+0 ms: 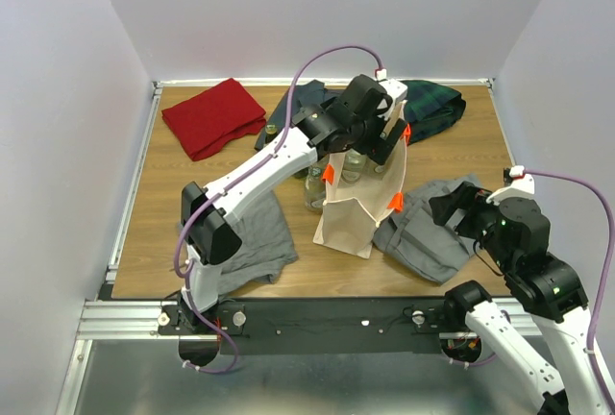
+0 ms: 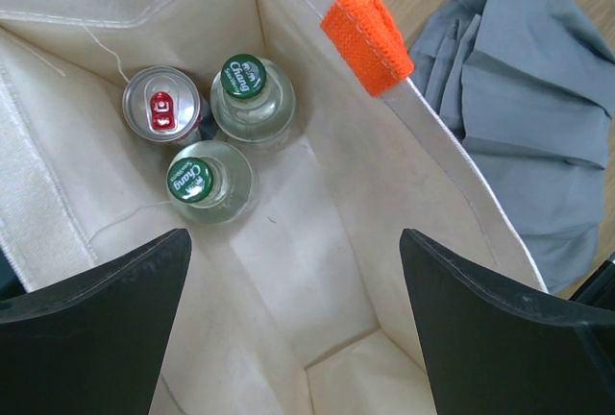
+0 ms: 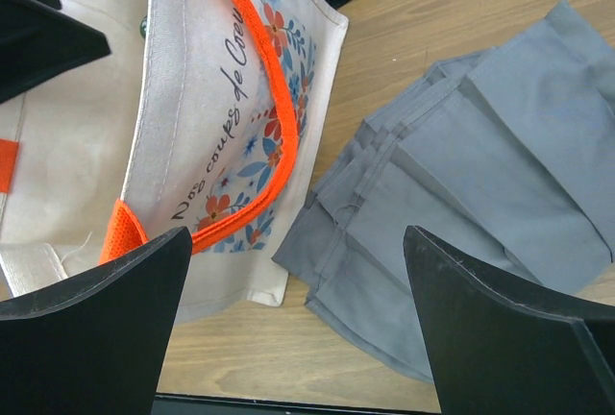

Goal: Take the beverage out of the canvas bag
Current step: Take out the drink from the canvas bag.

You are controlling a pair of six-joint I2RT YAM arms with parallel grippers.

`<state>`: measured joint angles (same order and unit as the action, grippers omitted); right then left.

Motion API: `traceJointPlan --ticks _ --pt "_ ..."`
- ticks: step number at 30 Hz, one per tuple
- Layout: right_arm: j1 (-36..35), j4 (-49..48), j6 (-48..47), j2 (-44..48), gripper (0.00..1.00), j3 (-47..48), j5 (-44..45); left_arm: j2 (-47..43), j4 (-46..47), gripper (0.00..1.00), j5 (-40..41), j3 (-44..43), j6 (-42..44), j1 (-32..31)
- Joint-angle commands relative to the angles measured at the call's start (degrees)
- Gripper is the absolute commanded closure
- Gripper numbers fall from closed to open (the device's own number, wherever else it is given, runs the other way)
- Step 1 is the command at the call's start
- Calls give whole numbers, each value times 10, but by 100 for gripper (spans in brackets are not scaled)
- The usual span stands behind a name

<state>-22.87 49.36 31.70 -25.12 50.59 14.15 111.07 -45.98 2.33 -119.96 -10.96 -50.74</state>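
Observation:
The beige canvas bag (image 1: 354,211) with orange handles (image 2: 366,40) stands upright mid-table, mouth open. Inside it, in the left wrist view, stand a silver can with a red tab (image 2: 161,104) and two clear bottles with green caps (image 2: 244,81) (image 2: 193,181), grouped in one corner. My left gripper (image 2: 293,338) hangs open over the bag's mouth, above the bare bag floor and beside the drinks, with nothing between its fingers. My right gripper (image 3: 298,338) is open high over the table, between the bag's printed side (image 3: 231,136) and the grey clothes.
Folded grey clothes (image 1: 428,234) lie right of the bag, touching its base. Another grey cloth (image 1: 255,240) lies front left, a red cloth (image 1: 211,117) back left and a dark plaid cloth (image 1: 434,108) at the back. What looks like a clear bottle (image 1: 315,188) stands left of the bag.

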Motion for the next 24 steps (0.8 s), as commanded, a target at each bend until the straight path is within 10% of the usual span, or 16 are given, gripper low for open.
traceJointPlan --ticks 1,24 --pt "-2 -5 6 -1 0 -5 18 32 4 1 1 -11 2 2" --pt "-2 -8 -2 -26 0 1 6 83 16 5 -23 -25 -28 62"
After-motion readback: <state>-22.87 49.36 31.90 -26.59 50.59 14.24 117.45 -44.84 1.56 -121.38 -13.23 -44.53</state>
